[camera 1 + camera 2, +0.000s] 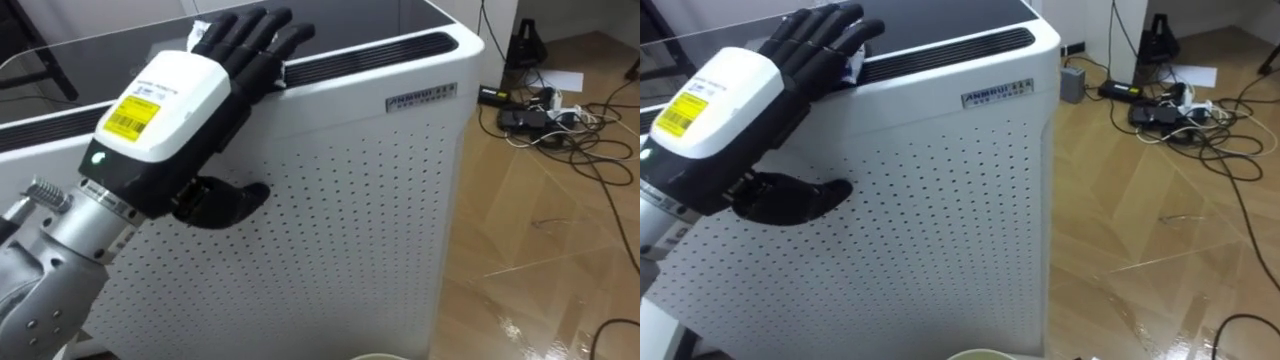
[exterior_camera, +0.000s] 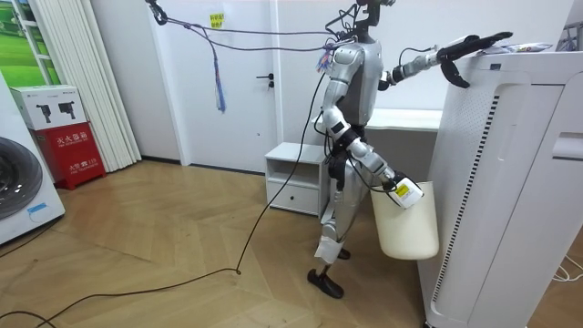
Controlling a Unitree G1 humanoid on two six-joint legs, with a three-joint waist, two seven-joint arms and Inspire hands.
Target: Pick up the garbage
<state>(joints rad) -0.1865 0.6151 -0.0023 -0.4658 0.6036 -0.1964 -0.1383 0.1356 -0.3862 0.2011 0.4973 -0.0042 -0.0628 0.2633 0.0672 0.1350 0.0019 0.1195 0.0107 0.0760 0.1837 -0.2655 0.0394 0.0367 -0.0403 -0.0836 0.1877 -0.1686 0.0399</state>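
Left hand (image 1: 170,105): lay flat on the white purifier (image 1: 380,200), fingers (image 1: 250,30) straight, clasping nothing.
Garbage (image 1: 853,64): 1 pale scrap at the top edge, beneath those fingers.
Right hand (image 2: 405,191): at the bin (image 2: 405,228) rim; closed on it, holding the bin up.
Pickup: likely needed a slow curl round the scrap, then a straight lift.

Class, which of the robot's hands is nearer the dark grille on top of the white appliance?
Left. The left hand rests open on the appliance top, across the middle of the grille; the right hand hangs low beside the appliance, at a cream bin.
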